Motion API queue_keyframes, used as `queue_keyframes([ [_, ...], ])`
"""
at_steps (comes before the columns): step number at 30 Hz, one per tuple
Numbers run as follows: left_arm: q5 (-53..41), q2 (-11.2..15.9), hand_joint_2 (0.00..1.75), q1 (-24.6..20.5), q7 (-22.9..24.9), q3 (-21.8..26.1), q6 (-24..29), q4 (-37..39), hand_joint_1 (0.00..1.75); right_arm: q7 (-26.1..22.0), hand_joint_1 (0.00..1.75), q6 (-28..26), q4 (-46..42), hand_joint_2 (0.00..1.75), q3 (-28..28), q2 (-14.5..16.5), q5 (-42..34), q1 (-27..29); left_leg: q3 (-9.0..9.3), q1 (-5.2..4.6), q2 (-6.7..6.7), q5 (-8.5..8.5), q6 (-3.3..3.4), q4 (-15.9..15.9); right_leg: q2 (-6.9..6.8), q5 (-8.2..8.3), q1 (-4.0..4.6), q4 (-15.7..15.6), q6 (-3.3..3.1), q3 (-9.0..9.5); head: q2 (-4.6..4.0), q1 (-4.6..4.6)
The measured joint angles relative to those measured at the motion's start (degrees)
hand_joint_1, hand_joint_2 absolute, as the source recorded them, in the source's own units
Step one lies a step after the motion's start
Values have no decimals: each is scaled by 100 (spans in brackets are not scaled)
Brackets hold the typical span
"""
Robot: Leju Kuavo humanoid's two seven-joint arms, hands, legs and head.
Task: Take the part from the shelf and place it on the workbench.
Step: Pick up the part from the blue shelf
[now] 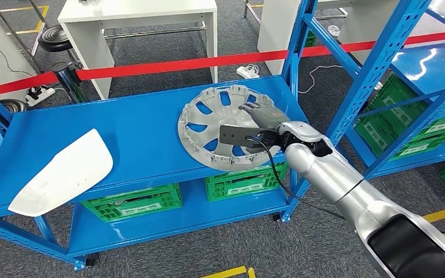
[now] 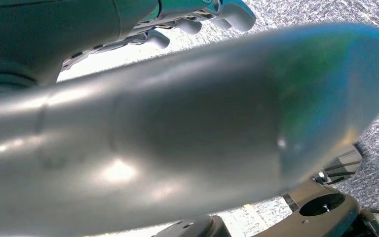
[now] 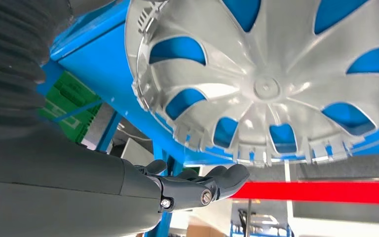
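Note:
A silver wheel cover (image 1: 217,116) lies inner side up on the blue shelf board (image 1: 127,124), toward its right end. My right hand (image 1: 262,119) hovers over the cover's right part, fingers stretched out and holding nothing. The right wrist view shows the cover (image 3: 276,84) close by, its clipped rim just beyond the outstretched fingers (image 3: 217,181) of my right hand (image 3: 128,187), with a gap between them. My left hand (image 2: 177,128) hangs low with its thick thumb close to the camera; its fingers (image 2: 197,22) hold nothing.
A white curved panel (image 1: 64,171) lies at the shelf's left front edge. Green crates (image 1: 136,202) sit on the lower shelf. Blue uprights (image 1: 298,40) frame the shelf's right end, and another rack with green crates (image 1: 405,124) stands to the right. Red barrier tape (image 1: 179,63) runs behind.

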Motion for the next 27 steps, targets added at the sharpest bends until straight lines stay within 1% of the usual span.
queue_keyframes([
  [15,-4,9,0,0,-1,0,-7,0,0,-101,0,8,556,175,158,120,-147,24,0,0,-1,0,0,0,0,-2,-1,4,-3,-1,0,0],
  [27,-4,11,0,0,-2,0,-7,0,0,-101,0,10,678,175,180,152,-152,41,0,0,-1,0,0,0,0,-3,0,4,-3,-2,0,0],
])
